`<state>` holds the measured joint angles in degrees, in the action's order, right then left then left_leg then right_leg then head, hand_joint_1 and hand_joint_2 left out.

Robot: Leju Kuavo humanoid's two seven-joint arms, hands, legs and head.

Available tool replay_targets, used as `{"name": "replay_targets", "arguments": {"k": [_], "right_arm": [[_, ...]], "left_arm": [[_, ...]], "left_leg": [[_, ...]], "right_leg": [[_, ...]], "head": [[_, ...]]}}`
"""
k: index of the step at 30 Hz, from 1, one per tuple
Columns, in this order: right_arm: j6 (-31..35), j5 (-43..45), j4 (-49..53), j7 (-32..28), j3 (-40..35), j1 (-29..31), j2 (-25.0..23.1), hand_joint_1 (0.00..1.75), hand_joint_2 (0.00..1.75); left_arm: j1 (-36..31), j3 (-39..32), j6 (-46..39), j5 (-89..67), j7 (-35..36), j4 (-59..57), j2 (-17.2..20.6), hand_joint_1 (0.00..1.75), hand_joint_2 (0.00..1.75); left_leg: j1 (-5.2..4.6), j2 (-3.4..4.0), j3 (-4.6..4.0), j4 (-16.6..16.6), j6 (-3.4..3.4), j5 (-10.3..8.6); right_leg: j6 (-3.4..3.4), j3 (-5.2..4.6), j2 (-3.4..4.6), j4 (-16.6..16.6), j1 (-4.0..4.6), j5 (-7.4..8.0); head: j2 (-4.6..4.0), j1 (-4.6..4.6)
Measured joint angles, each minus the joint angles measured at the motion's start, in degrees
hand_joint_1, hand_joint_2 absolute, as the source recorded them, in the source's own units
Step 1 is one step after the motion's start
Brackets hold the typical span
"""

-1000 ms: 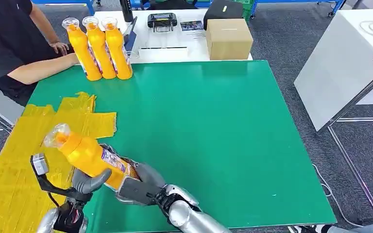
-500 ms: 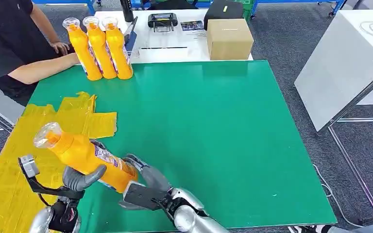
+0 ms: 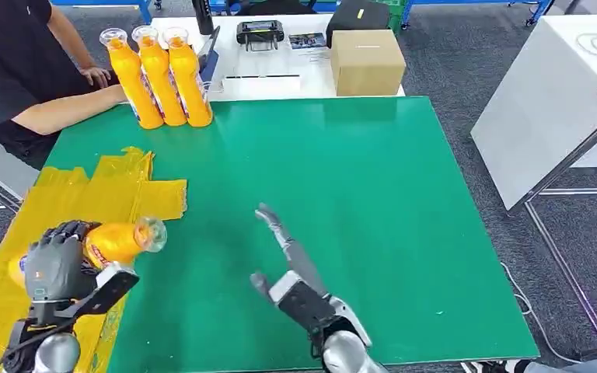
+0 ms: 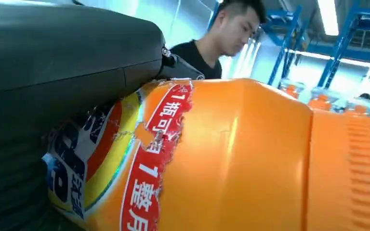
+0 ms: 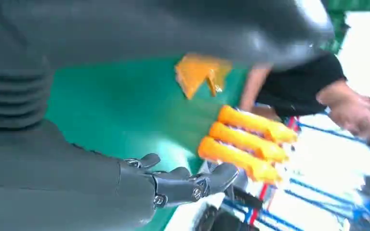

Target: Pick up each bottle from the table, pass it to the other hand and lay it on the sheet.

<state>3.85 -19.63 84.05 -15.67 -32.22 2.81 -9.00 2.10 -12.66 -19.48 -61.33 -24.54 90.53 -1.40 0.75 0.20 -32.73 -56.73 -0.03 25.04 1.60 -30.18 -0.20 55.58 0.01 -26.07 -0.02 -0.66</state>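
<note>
My left hand point(image 3: 56, 266) grips an orange bottle point(image 3: 120, 241) lying sideways over the yellow sheet point(image 3: 15, 311), its clear cap pointing toward the green table point(image 3: 342, 194). The left wrist view shows that bottle's orange body and torn red label point(image 4: 231, 163) against my hand point(image 4: 53, 96). My right hand point(image 3: 288, 256) hovers over the green table with fingers stretched out and apart, holding nothing. Three more orange bottles point(image 3: 159, 78) stand upright in a row at the table's far left corner, also seen as the row of bottles point(image 5: 243, 142) in the right wrist view beyond my right hand point(image 5: 173, 185).
A person in a black shirt point(image 3: 8, 70) sits at the far left, forearm near the standing bottles. A cardboard box point(image 3: 365, 62) and a black device point(image 3: 260, 33) lie on the white table behind. A white table point(image 3: 552, 101) stands to the right.
The bottle went from both hands to the left hand alone, which swung it left over the yellow sheet and tipped it flat. The right hand came away and rose over the green table.
</note>
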Motion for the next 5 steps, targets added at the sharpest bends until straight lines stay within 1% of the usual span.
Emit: {"name": "replay_targets", "arguments": {"k": [5], "right_arm": [[-0.04,1.38,3.45,-1.05,1.33,-1.40,0.68,0.00,0.00]], "left_arm": [[1.08,0.89,-2.29,-10.59,4.13,-0.35,1.07,1.75,1.75]], "left_leg": [[-0.02,0.01,0.02,0.00,0.01,-0.01]], "right_leg": [[0.00,0.01,0.00,0.00,-0.02,0.02]], "head": [[0.00,0.00]]}}
